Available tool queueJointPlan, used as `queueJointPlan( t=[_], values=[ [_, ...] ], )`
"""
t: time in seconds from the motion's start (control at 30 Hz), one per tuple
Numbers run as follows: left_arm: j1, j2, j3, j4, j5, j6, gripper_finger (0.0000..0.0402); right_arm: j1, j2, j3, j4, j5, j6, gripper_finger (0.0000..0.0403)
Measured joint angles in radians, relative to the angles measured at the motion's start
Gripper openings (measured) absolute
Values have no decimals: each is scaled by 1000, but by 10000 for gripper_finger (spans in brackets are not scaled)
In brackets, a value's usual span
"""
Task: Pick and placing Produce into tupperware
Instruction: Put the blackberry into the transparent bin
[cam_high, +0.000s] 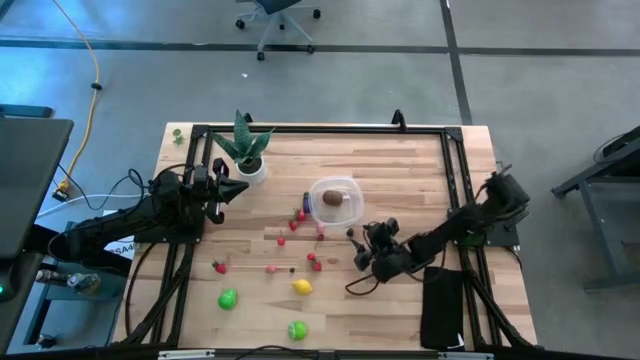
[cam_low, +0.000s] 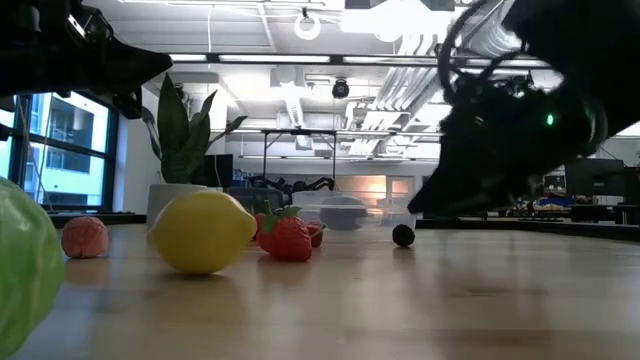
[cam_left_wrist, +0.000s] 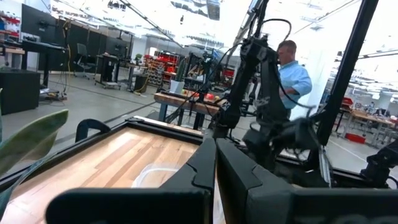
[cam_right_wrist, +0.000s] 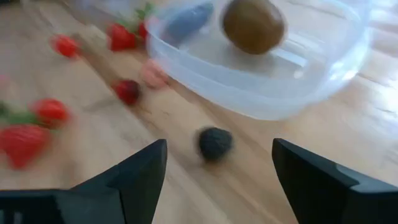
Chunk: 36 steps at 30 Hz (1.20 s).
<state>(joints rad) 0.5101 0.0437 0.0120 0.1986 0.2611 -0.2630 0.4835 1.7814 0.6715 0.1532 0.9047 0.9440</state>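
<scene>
Right gripper (cam_right_wrist: 214, 171) is low over the table (cam_high: 400, 160), just short of the tupperware (cam_high: 335, 200), fingers spread wide and holding nothing. A small dark berry (cam_right_wrist: 215, 143) lies on the wood between the fingertips and the container wall, apart from both. From the low camera this gripper is only a dark mass; its fingers cannot be made out there.

The tupperware sits near the table's centre, upright, holding one brown kiwi (cam_right_wrist: 254, 25). Its far rim is cut off in the right wrist camera. A blurred purple piece (cam_right_wrist: 186, 22) lies beside the container; whether it touches the wall cannot be told.

Loose produce remains on the table: strawberries (cam_right_wrist: 25, 142) and small red pieces beside and in front of the container, a lemon (cam_high: 302, 286), and two green round fruits (cam_high: 228, 298) toward the near edge. The low camera cuts off one green fruit at its edge.

Left gripper (cam_left_wrist: 214, 165) is closed, empty, held above the table beside the potted plant (cam_high: 245, 150); a leaf partly blocks its camera.

A person (cam_left_wrist: 292, 68) stands in the room beyond, partly hidden behind the right arm.
</scene>
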Motion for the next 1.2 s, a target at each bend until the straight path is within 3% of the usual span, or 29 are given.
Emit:
queueJointPlan(
  t=[0.3, 0.93, 1.2],
  values=[
    [0, 0, 0, 0, 0, 0, 3, -5, 107, 29, 20, 9, 16, 281],
    [0, 0, 0, -24, 0, 0, 3, -83, 149, 29, 149, -44, -106, 281],
    [0, 0, 0, -23, 0, 0, 3, -88, 150, 29, 158, -65, -108, 235]
  ],
)
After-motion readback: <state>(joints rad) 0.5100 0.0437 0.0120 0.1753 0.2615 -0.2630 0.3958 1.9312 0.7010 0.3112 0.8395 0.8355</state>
